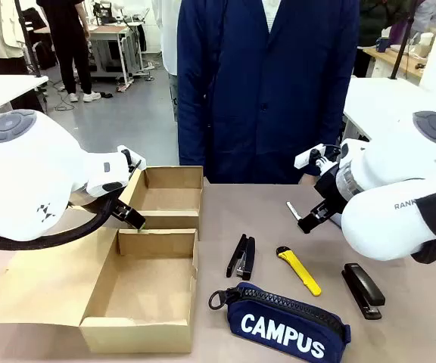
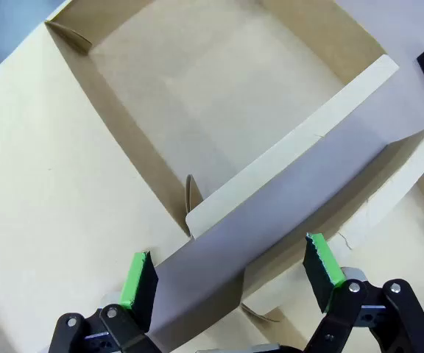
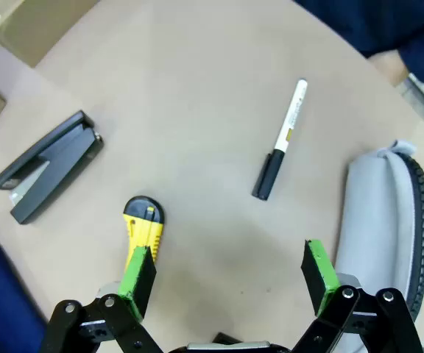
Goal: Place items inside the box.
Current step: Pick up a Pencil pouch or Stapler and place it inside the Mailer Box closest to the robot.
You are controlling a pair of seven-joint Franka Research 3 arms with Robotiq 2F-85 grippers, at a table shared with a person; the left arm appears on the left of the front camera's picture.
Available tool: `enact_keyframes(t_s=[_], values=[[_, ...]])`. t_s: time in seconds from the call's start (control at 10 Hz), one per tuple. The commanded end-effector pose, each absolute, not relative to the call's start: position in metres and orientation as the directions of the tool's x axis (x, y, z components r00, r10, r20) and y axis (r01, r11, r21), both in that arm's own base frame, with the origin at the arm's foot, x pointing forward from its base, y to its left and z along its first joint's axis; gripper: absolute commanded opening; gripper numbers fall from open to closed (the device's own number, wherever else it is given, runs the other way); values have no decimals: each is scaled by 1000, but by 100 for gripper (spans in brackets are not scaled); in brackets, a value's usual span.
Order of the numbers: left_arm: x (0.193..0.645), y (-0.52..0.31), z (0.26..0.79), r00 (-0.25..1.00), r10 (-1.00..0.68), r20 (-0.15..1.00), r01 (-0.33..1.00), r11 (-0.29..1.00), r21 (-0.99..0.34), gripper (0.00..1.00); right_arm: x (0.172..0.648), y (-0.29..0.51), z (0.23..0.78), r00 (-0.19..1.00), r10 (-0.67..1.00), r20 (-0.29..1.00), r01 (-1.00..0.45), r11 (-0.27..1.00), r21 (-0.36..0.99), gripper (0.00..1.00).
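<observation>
Tan bench [image 1: 263, 212] carries the yellow utility knife [image 3: 144, 228] near the open box [image 1: 138, 335], so the right pincer [image 3: 228, 254] (wide open, empty, like the left pincer [image 2: 228, 254]) should centre across its handle before closing.

Navy pouch [image 1: 286, 321] reads "CAMPUS" in white.

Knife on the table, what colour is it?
Yellow with a black end; the utility knife shows best in the front view.
</observation>
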State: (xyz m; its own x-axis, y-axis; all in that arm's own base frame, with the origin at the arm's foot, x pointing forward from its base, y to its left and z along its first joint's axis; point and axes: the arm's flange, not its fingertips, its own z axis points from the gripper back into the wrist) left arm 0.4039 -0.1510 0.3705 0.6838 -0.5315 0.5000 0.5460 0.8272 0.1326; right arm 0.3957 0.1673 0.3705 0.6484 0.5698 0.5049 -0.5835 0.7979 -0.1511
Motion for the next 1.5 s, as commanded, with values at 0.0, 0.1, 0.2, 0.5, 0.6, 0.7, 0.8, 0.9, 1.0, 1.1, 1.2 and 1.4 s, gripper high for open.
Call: enact_keyframes(t_s=[0.0, 0.1, 0.2, 0.5, 0.6, 0.7, 0.8, 0.9, 1.0, 1.1, 1.2, 1.4], values=[[404, -151, 370, 684, -532, 500, 546, 827, 133, 100, 396, 167, 371, 648, 570, 505, -583, 798, -151, 100], [404, -151, 370, 684, -532, 500, 546, 827, 133, 100, 396, 167, 371, 648, 570, 505, -583, 798, -151, 100], [404, -151, 370, 684, -532, 500, 546, 827, 133, 100, 396, 167, 371, 648, 570, 505, -583, 798, -151, 100], [404, -151, 370, 684, -532, 500, 546, 827, 133, 100, 396, 167, 371, 648, 570, 505, -583, 798, -151, 100], [404, -151, 370, 684, -532, 500, 546, 827, 133, 100, 396, 167, 371, 648, 570, 505, -583, 798, -151, 100], [404, -151, 370, 684, -532, 500, 546, 827, 133, 100, 396, 167, 371, 648, 570, 505, -583, 798, -151, 100], [404, -151, 370, 684, -532, 500, 546, 827, 133, 100, 396, 167, 371, 648, 570, 505, -583, 798, -151, 100], [404, -151, 370, 684, -532, 500, 546, 827, 133, 100, 396, 167, 371, 648, 570, 505, -583, 798, -151, 100], [404, -151, 370, 684, -532, 500, 546, 827, 133, 100, 396, 167, 371, 648, 570, 505, -583, 798, -151, 100], [404, -151, 370, 684, -532, 500, 546, 827, 133, 100, 396, 167, 371, 648, 570, 505, -583, 798, -151, 100], [404, -151, 370, 684, -532, 500, 546, 827, 133, 100, 396, 167, 371, 648, 570, 505, -583, 798, -151, 100], [404, -151, 370, 684, -532, 500, 546, 827, 133, 100, 396, 167, 371, 648, 570, 505, -583, 798, -151, 100]])
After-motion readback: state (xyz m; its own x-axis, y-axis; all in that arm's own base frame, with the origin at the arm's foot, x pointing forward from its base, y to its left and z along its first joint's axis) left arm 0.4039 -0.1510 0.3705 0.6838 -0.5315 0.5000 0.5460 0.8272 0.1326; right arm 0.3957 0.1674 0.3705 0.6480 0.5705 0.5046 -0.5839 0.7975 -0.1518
